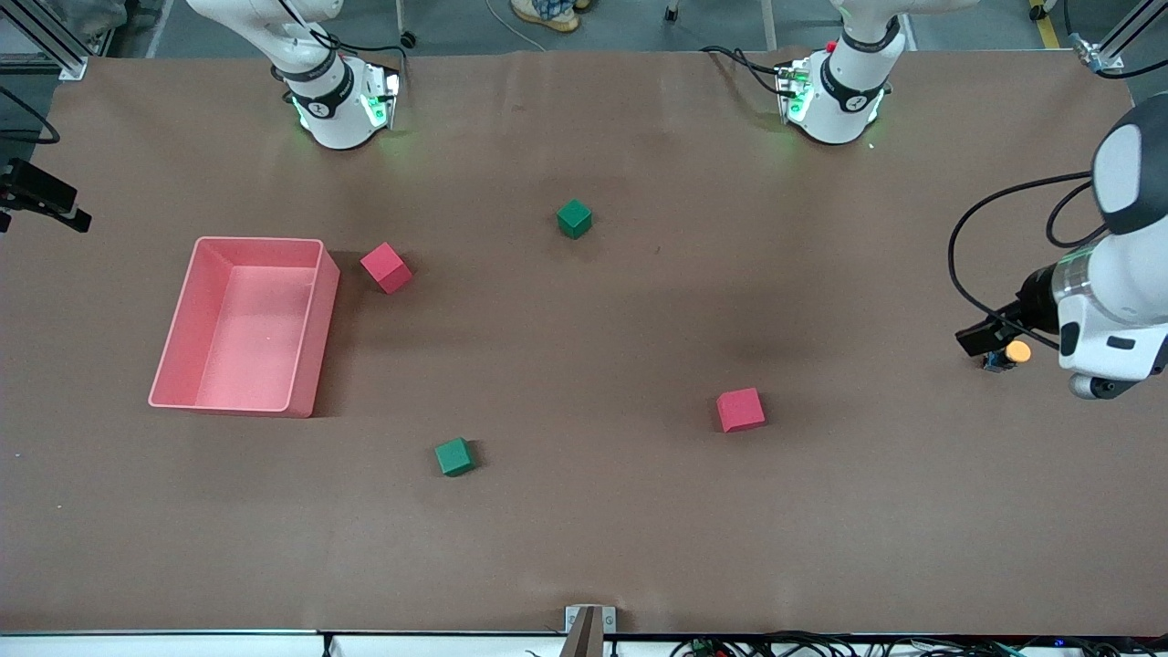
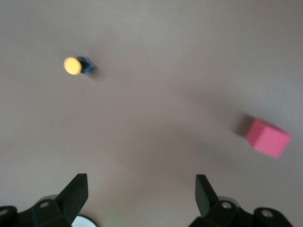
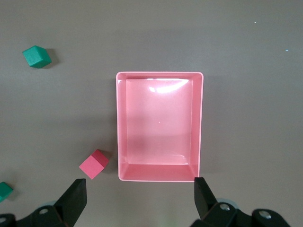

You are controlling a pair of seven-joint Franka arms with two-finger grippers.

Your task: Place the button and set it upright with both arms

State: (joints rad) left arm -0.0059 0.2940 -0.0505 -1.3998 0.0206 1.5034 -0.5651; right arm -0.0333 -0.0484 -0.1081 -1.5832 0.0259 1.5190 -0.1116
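Nearest thing: a near green cube (image 1: 453,456) sits toward 7 o'clock of the surface (image 1: 584,547) in the front view.
Button: the button (image 1: 1008,354) lies on the surface close to its 3 o'clock edge, at the left arm's end. Its yellow cap and blue base show side by side, so I judge it tipped over rather than standing.
Left claw: the left claw (image 2: 142,182) hangs over the surface near the button, fingers apart and holding nothing. The button is well clear of the fingertips in the left wrist view.
Red cube: the red cube (image 1: 740,409) lies at about 8 o'clock from the button, well apart from it.
Other blocks: a far green cube (image 1: 574,219) lies toward 12 o'clock of the surface, and a second red cube (image 1: 385,267) toward 10 o'clock.
Bin: the pink bin (image 1: 173,347) stands at 9 o'clock, just beside the second red cube, and shows nothing inside.
Right claw: the right claw (image 3: 139,184) hangs over the pink bin, fingers apart on nothing. This arm appears to wait.
Progress: the button does not stand upright, so setting it up is left. Neither claw grips it. The pictures mark no spot where it should be placed.
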